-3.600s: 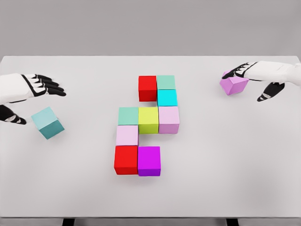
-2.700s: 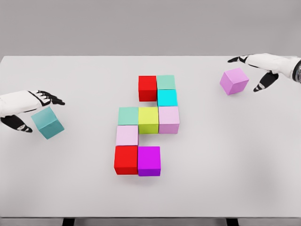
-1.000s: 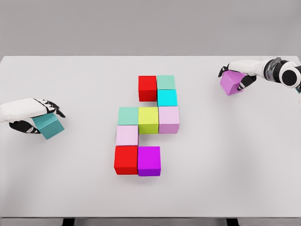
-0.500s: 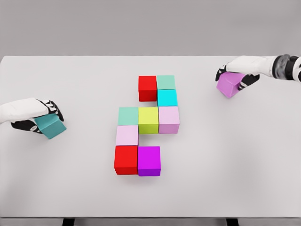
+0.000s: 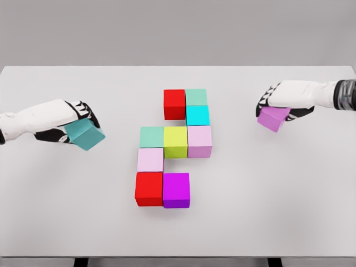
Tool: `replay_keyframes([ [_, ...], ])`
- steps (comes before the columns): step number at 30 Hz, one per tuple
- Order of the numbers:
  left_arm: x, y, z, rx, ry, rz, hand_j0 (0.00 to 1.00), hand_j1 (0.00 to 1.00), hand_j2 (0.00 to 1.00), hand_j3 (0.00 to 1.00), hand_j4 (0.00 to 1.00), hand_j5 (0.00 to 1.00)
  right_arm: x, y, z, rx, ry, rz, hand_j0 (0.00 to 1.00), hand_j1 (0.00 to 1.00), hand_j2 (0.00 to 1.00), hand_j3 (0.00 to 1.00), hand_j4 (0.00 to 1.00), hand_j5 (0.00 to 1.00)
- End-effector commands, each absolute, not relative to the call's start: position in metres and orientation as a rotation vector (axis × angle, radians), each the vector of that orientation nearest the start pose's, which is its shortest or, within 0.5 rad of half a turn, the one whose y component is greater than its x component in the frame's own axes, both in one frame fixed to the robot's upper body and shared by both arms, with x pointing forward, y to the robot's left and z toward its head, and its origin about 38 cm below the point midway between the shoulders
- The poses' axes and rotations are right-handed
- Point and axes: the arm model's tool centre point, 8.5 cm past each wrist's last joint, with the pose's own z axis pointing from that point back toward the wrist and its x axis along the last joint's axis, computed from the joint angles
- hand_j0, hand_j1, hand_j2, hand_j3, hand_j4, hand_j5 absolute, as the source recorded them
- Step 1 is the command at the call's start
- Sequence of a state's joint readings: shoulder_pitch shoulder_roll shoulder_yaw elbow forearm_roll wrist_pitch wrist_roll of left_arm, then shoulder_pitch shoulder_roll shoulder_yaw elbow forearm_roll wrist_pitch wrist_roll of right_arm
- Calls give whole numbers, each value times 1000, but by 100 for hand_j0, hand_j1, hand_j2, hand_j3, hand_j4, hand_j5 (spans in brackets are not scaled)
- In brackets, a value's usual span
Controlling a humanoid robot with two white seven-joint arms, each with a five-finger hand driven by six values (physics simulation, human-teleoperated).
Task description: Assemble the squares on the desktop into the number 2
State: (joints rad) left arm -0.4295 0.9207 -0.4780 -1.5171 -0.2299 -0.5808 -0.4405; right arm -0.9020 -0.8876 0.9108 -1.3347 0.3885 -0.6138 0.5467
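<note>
A: Both hands have moved w/ their cubes since half a sec ago. Left hand (image 5: pixel 67 123) was out near the table's left edge, now it's closer to the middle, fingers curled round the teal cube (image 5: pixel 84 135).

B: And the right hand (image 5: pixel 283 100)?

A: Fingers wrapped over the lilac cube (image 5: pixel 273 118), which is tilted, prob. lifted off the surface, tho I can't be sure from this angle.

B: Teal one lifted too?

A: Looks tilted, one corner down. Can't tell if it touches the table (image 5: pixel 278 194).

B: What's in the middle?

A: Nine smooth matte cubes, flat-faced, sharp-edged, packed touching. Top row: red cube (image 5: pixel 174 104) and pale green cube (image 5: pixel 196 97). Cyan cube (image 5: pixel 197 115) under the green. Then mint cube (image 5: pixel 151 137), yellow-green cube (image 5: pixel 175 141), pink cube (image 5: pixel 199 141) in a row. Pale pink cube (image 5: pixel 150 159) below the mint, then lower red cube (image 5: pixel 149 188) and magenta cube (image 5: pixel 176 189) at bottom.

B: Table?

A: Plain white, smooth, no texture. Both held cubes are well apart from the cluster.
</note>
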Motion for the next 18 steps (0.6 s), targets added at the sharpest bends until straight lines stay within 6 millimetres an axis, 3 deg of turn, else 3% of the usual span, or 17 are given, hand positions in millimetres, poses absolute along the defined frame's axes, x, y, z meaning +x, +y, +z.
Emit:
replay_keyframes([
  [1, 405, 335, 207, 345, -1545, -1776, 43, 43, 43, 43, 43, 43, 443, -308, 246, -452, -1222, 2323, 66, 66, 66, 66, 66, 66],
  [5, 422, 328, 213, 425, -1568, -1638, 43, 43, 43, 43, 43, 43, 436, -301, 243, -422, -1246, 2334, 66, 66, 66, 66, 66, 66],
  [12, 449, 325, 214, 521, -1441, -1422, 43, 43, 43, 43, 43, 43, 420, -286, 233, -315, -1307, 2327, 66, 66, 66, 66, 66, 66],
  [15, 457, 318, 209, 539, -1360, -1382, 43, 43, 43, 43, 43, 43, 407, -274, 224, -261, -1326, 2357, 66, 66, 66, 66, 66, 66],
  [18, 458, 306, 203, 535, -1361, -1395, 42, 42, 42, 42, 42, 42, 399, -276, 219, -239, -1322, 2360, 66, 66, 66, 66, 66, 66],
])
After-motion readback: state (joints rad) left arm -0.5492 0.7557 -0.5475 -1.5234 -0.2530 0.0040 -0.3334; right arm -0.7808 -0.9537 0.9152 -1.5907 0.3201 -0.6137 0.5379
